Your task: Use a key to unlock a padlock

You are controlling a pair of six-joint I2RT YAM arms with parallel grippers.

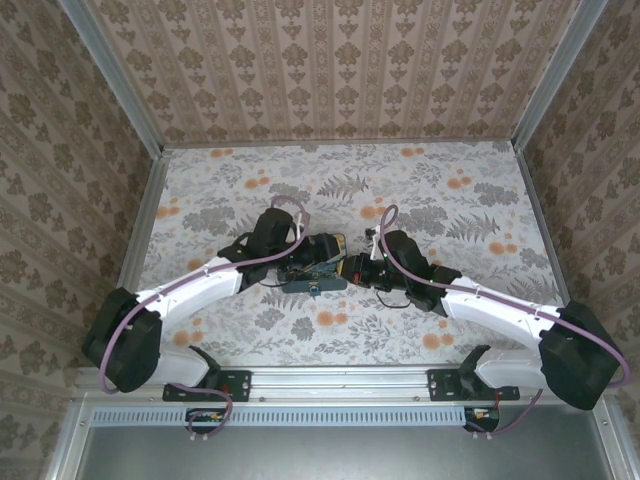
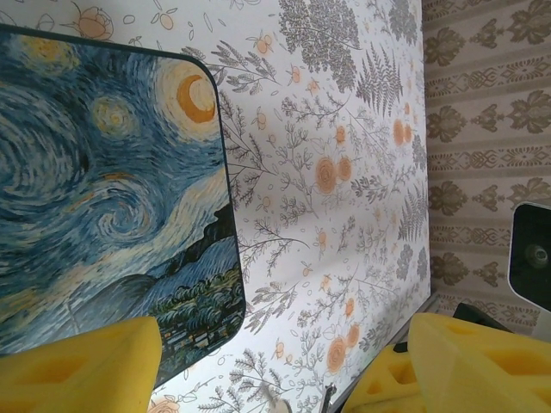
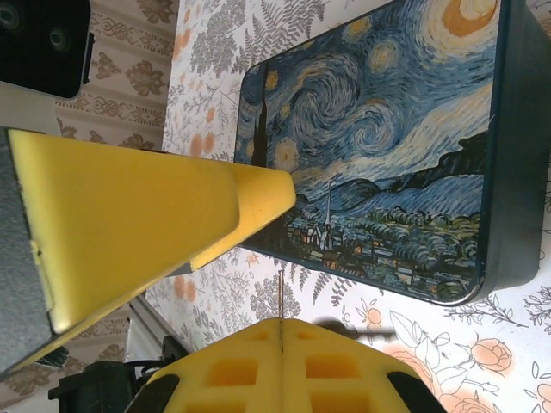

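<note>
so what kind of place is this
Probably a robot test booth, not a real room: wallpapered walls in a metal frame, a flower-print table, and the left arm and right arm bolted to a rail.

Below me the table (image 1: 450, 190) (image 2: 344, 129) (image 3: 215, 43) has a pale surface printed all over with grey ferns and orange flowers. Flat on it, about midway across and toward its near edge, lies one printed box (image 1: 300, 284) (image 2: 103, 198) (image 3: 387, 155): dark blue, swirling sky, yellow moon, rounded corners, picture side up
</note>
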